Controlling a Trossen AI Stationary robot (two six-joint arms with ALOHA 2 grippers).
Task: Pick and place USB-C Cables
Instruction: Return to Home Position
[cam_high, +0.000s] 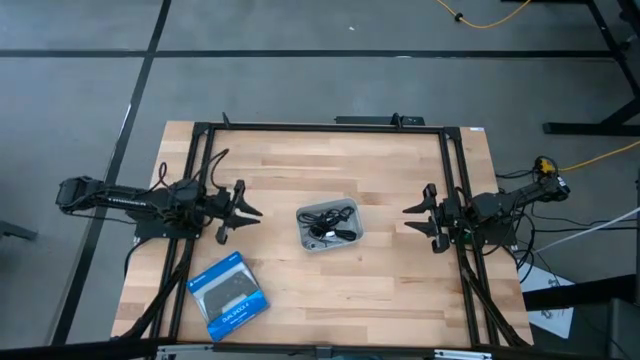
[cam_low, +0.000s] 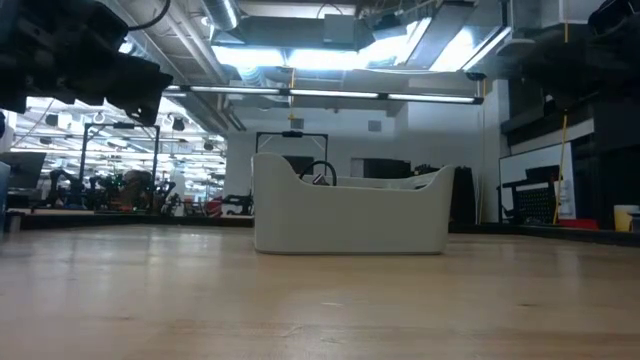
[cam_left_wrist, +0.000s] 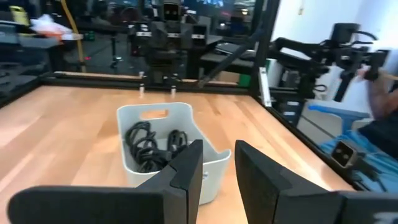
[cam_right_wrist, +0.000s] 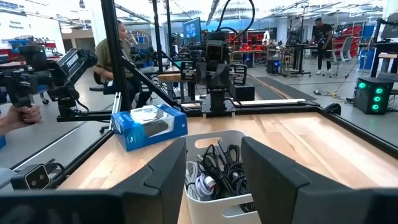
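The USB-C cables (cam_high: 330, 222) lie inside the gray bin (cam_low: 350, 218) at the centre of the desk (cam_high: 400, 290), so placing seems finished. The left gripper (cam_high: 240, 212) at 9 o'clock of it and the right gripper (cam_high: 420, 218) at 3 o'clock hold nothing, fingers apart, well clear, likely for parking.

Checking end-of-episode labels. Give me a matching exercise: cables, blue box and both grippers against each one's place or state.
Things:
1. USB-C cables
2. blue-and-black box
3. left gripper
4. right gripper

Places or states:
A. open, at the table's right edge
B. lying flat on the table's left side, outside the bin
C. inside the gray bin at the table's centre
D. open, over the table's left side, facing the bin

Pairs: 1-C, 2-B, 3-D, 4-A
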